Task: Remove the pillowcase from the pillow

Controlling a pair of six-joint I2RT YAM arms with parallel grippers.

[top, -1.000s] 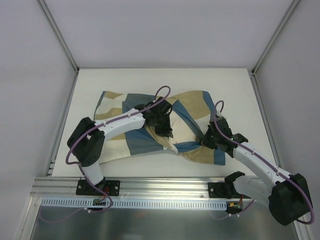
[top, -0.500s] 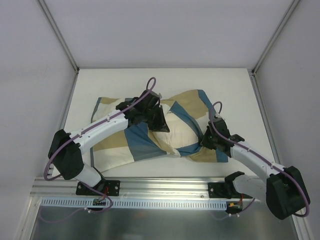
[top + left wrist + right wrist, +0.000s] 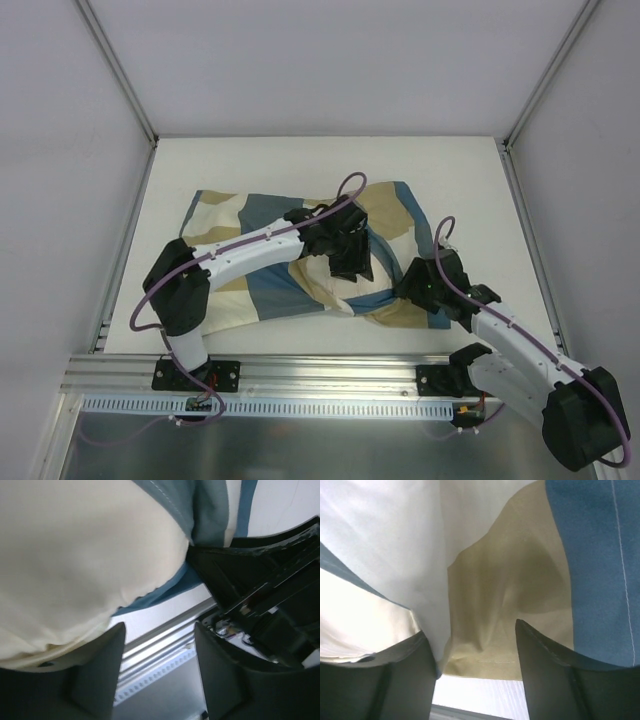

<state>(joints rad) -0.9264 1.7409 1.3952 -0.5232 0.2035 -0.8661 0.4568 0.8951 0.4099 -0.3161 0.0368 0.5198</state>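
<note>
The pillowcase point(image 3: 270, 288), checked in blue, tan and cream, lies rumpled across the middle of the table. My left gripper point(image 3: 352, 266) hangs over its near middle and my right gripper point(image 3: 412, 286) is at its near right corner. In the left wrist view the cream pillow point(image 3: 75, 555) bulges out past a blue hem of the pillowcase point(image 3: 210, 515). There my left gripper point(image 3: 157, 680) is open and empty, just below the pillow. In the right wrist view my right gripper point(image 3: 475, 680) is open, with the tan hem of the pillowcase point(image 3: 505, 610) hanging loose just above the gap.
The right arm's black wrist point(image 3: 265, 600) sits close to my left gripper. The aluminium rail point(image 3: 330, 375) runs along the table's near edge. White walls and frame posts point(image 3: 120, 70) enclose the back and sides.
Both grippers were shut and now stand open, the cloth let go. The left arm has swung right and towards the near edge; the right gripper has shifted slightly nearer.
</note>
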